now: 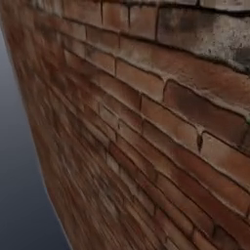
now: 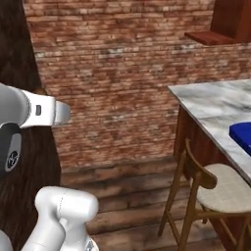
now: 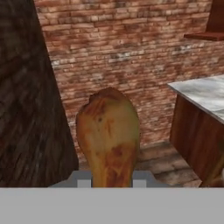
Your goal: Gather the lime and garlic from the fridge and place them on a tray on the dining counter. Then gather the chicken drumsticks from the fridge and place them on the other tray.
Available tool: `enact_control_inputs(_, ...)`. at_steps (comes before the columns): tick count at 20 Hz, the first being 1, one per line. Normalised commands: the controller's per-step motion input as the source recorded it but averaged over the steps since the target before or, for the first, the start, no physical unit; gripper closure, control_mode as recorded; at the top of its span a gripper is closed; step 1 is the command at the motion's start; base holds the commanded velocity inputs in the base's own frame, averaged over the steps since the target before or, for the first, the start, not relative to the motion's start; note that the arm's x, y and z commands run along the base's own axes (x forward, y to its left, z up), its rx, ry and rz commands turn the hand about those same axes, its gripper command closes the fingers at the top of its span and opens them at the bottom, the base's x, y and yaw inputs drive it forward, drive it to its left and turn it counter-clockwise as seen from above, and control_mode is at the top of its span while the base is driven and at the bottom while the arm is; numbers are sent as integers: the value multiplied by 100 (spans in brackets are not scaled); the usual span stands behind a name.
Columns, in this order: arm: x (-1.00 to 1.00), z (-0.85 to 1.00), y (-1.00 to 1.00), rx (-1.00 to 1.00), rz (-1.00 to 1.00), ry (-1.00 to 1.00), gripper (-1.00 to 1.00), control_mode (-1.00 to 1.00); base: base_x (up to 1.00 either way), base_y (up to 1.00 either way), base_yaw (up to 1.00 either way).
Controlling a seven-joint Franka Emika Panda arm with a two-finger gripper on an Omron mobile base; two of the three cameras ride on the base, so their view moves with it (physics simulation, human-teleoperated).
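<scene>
Red brick wall (image 2: 122, 63) is filling frame background. Marble-topped dining counter (image 2: 211, 105) is sitting at right edge, w/ a blue tray (image 2: 243, 135) at far right and a wooden stool w/ beige seat (image 2: 213, 193) below. Gripper (image 3: 109, 181) is clamping a reddish-brown roasted chicken drumstick (image 3: 109, 135) at hand-view btm centre, thick end up.

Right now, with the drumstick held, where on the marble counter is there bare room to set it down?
The white-grey marble counter top is bare from its near corner back to the red brick wall. Toward the right edge a blue flat object takes up the surface. Below the edge, the wooden stool with a pale cushion crowds the side. The pincer holds the reddish-brown roasted chicken drumstick.
</scene>
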Motion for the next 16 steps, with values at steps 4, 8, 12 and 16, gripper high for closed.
enact_control_inputs(4, 0, 0, 0, 0, 0, 0, 100, 100, 68, 0, -72)
enact_control_inputs(8, 0, 0, 0, 0, 0, 0, 100, 100, 4, 0, -98)
enact_control_inputs(12, 0, 0, 0, 0, 0, 0, 100, 100, 0, 0, -100)
enact_control_inputs(16, 0, 0, 0, 0, 0, 0, 100, 100, 3, 4, -99)
